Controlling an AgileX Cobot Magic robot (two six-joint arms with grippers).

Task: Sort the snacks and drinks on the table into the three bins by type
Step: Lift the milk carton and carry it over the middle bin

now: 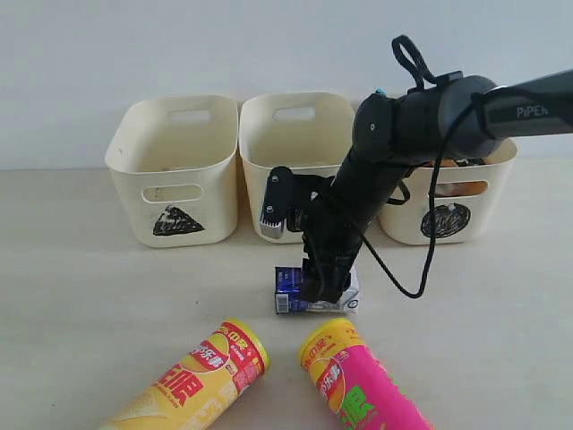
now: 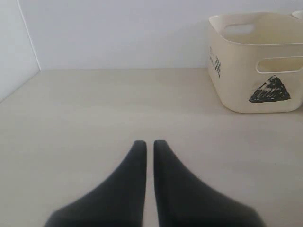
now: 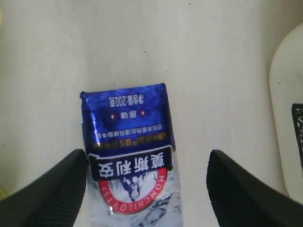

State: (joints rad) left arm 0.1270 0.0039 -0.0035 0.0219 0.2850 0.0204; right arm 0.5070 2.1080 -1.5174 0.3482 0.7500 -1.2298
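– carton (image 1: 288,297), blue and white: where is it?
– lying flat on the surface (image 1: 81,287), mid-scene, under the right arm. the bins stand behind it: triangle bin (image 1: 175,170) at its 10 o'clock, middle bin (image 1: 291,134) at 12, circle bin (image 1: 448,215) at 2.
– gripped?
– no. the right end effector (image 3: 147,158) is spread wide with the carton between its fingers. one finger (image 3: 52,189) sits right at the carton's edge, the other (image 3: 246,189) stands apart from it.
– tubes?
– both on their sides at the near edge. yellow tube (image 1: 192,381) is at the carton's 7 o'clock and pink tube (image 1: 363,385) at 5, top ends toward the carton, apart from each other.
– anything in the bins?
– something orange shows through the circle bin's handle cut-out. the middle bin's mark is hidden behind the arm.
– left end effector (image 2: 149,146)?
– closed, only a slit between the fingers, over bare surface. the triangle bin stands well apart from it.
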